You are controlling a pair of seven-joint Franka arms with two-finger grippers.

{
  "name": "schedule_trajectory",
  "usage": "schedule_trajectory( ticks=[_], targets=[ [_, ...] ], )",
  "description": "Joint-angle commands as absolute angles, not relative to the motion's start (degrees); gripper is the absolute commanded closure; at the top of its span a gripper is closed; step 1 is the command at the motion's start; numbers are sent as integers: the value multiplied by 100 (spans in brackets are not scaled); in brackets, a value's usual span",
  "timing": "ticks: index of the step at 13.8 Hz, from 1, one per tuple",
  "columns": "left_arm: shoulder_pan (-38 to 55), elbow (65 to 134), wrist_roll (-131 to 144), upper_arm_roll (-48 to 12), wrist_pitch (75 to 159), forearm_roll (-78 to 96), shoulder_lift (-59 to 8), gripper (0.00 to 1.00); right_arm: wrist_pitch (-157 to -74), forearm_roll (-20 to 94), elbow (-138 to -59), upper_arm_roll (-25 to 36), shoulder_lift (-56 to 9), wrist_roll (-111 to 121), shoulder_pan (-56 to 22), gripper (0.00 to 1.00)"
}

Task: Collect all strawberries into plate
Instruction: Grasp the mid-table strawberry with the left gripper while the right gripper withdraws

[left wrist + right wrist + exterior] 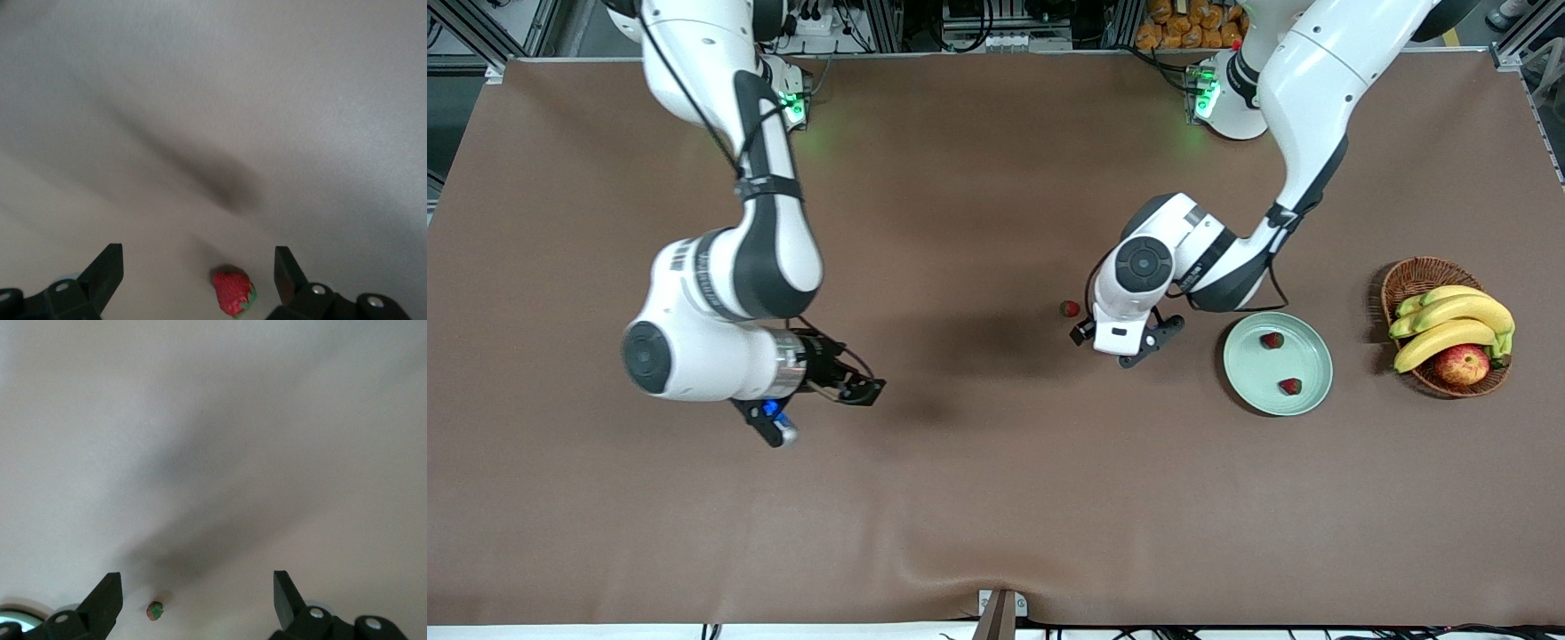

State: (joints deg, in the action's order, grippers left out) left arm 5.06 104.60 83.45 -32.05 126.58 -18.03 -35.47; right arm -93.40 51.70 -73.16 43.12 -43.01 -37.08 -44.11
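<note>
Loose strawberry [1069,308]: on bare cloth, open all round except where the left gripper [199,273] hangs just beside it, fingers spread.
Plate [1307,391]: two strawberries inside, bare rim between.
Basket [1403,283]: stands clear of plate's left-arm end.
Right gripper [869,390]: open, well apart.

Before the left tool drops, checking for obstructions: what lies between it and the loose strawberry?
Nothing: the left wrist view shows the strawberry on bare cloth between the open left tool's fingers.
</note>
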Motion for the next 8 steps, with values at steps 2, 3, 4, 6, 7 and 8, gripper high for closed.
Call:
schedule_trajectory(
  ticks=[2, 3, 4, 6, 7, 8],
  targets=[
    [782, 10345, 9339, -3164, 12674, -1811, -3743, 0, -9027, 5089, -7453, 3912, -3780, -2823, -3448, 0],
    [791, 10345, 9691, -3164, 12683, -1828, -3788, 3, -8939, 4924, -7427, 3885, -3744, -2647, -3271, 0],
    [887, 10345, 9990, -3164, 12674, -1880, -3823, 3, -8817, 4600, -7375, 3867, -3640, -2402, -3096, 0],
    [967, 10345, 10457, -3164, 12691, -1925, -3858, 7, -8780, 3801, -7374, 3763, -3446, -1866, -2910, 0],
    [975, 10345, 10589, -3164, 12700, -1916, -3867, 11, -8780, 3397, -7374, 3535, -3306, -1672, -2753, 0],
    [976, 10353, 10721, -3164, 12709, -1925, -3885, 11, -8780, 2992, -7374, 3142, -3139, -1539, -2446, 0]
  ],
)
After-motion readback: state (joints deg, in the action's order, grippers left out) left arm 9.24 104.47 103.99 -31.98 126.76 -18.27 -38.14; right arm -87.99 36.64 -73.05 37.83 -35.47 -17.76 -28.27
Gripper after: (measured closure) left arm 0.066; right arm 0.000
